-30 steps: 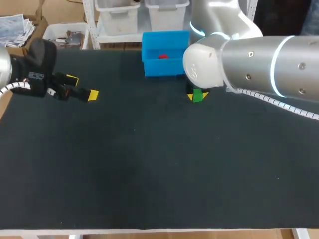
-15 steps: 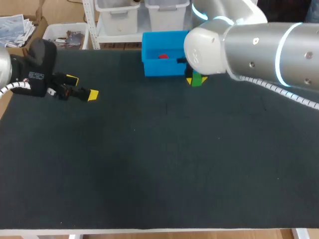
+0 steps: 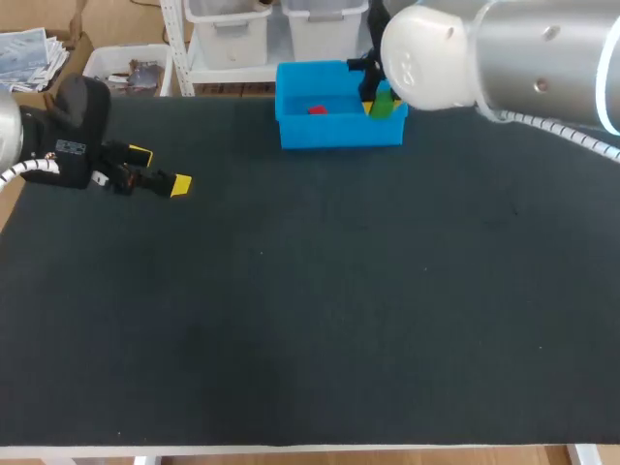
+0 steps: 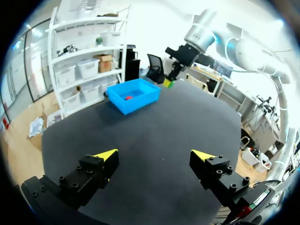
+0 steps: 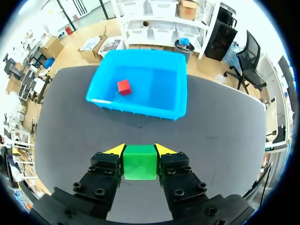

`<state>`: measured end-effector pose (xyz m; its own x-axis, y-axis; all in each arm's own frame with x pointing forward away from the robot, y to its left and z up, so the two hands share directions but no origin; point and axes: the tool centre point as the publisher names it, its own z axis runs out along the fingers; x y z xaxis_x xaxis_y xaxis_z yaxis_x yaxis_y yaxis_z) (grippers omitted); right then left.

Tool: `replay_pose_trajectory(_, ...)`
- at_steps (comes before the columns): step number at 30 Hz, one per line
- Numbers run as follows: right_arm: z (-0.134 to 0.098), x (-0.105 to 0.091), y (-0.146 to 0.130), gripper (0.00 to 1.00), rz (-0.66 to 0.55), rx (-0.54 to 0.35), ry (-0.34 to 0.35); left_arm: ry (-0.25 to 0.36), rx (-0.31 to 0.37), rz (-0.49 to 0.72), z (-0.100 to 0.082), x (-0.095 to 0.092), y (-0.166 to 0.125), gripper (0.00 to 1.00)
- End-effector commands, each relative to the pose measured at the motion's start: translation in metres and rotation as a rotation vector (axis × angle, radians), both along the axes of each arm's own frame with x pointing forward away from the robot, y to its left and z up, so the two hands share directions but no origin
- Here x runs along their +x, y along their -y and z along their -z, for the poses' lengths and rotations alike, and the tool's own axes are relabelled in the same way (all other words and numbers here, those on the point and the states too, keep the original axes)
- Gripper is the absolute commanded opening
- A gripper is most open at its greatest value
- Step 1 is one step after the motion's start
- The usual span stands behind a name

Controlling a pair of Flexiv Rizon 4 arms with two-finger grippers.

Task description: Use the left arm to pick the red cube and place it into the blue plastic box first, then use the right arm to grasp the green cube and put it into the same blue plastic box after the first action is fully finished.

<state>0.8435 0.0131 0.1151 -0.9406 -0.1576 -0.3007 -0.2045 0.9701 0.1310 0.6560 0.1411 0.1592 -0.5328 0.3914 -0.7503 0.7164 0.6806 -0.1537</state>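
My right gripper [image 5: 139, 151] is shut on the green cube [image 5: 139, 161], held in the air by the blue plastic box [image 5: 161, 101]; the box lies ahead of and below the fingers. In the head view the green cube [image 3: 383, 104] hangs at the right end of the blue box [image 3: 334, 131], the right gripper [image 3: 376, 100] partly hidden by the arm. The red cube [image 3: 317, 109] [image 5: 123, 86] lies inside the box. My left gripper [image 3: 160, 170] [image 4: 153, 157] stands open and empty at the table's left, far from the blue box [image 4: 132, 95].
The dark table top [image 3: 310, 310] carries nothing else. My right arm's big silver link [image 3: 504, 53] crosses the far right corner, hiding part of the table to the right of the box.
My right gripper has lifted the green cube off the table and carried it back to the right end of the blue box. The left arm has stayed still.
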Motion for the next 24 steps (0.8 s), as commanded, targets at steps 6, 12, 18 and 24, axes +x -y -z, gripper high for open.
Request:
replay_pose_trajectory(6, -0.010, -0.011, 0.003, 0.00, -0.018, 0.040, 0.153, 0.010, -0.013, 0.005, 0.003, -0.001, -0.002, 1.00)
replay_pose_trajectory(12, -0.010, -0.011, 0.003, 0.00, -0.018, 0.040, 0.153, 0.010, -0.013, 0.005, 0.003, -0.001, -0.002, 1.00)
replay_pose_trajectory(18, -0.010, -0.011, 0.003, 0.00, -0.018, 0.040, 0.153, 0.010, -0.013, 0.005, 0.003, -0.001, -0.002, 1.00)
replay_pose_trajectory(24, -0.008, 0.008, 0.008, 0.00, -0.027, 0.032, 0.161, 0.010, -0.013, 0.005, 0.003, -0.001, -0.002, 1.00)
